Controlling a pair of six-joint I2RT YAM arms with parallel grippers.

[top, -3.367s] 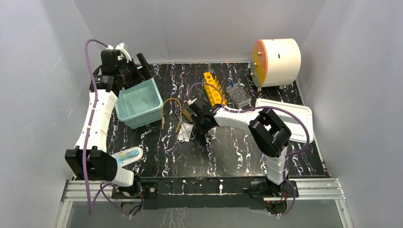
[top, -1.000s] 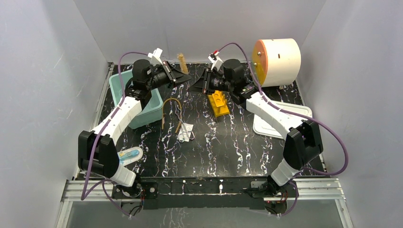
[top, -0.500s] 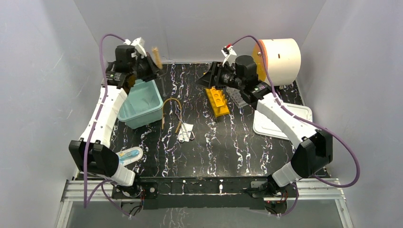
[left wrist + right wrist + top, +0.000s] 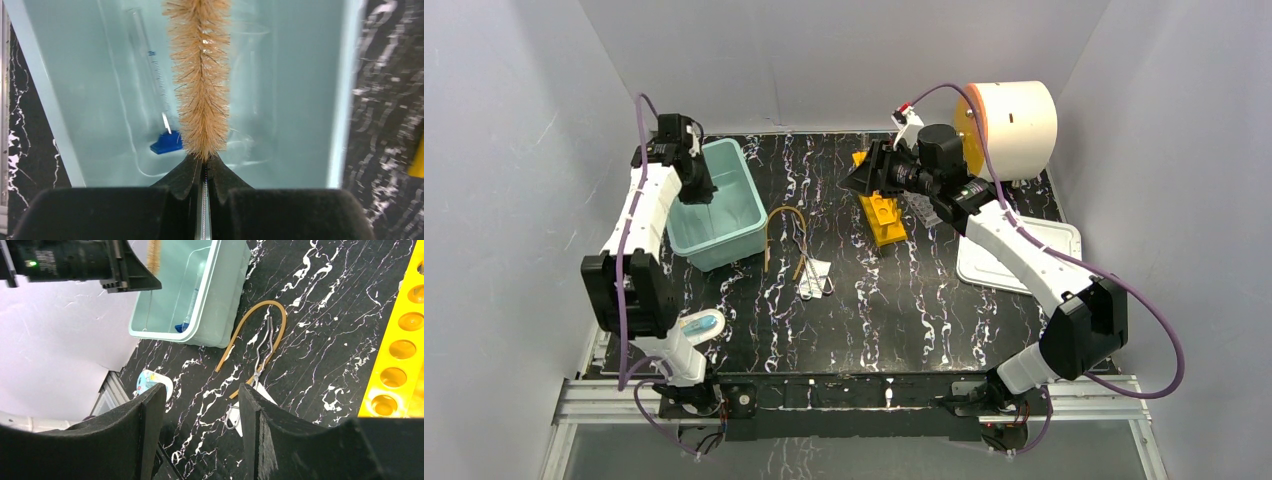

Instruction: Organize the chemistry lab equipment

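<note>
My left gripper is shut on the twisted wire stem of a tan bristle brush, which hangs inside the teal bin. A graduated cylinder with a blue base and a clear glass beaker lie in that bin. In the top view the left gripper points down into the bin. My right gripper hovers open and holds nothing, just left of the yellow rack. The amber rubber tube and metal tongs lie mid-table. The clear tube rack is partly hidden by the right arm.
A white drum with an orange face stands at the back right, with a white tray lid in front of it. A small blue and white item lies near the left arm's base. A white sheet sits under the tongs.
The left gripper swung left from the back middle and lowered the brush into the bin. The right gripper opened and drew back to beside the yellow rack.
</note>
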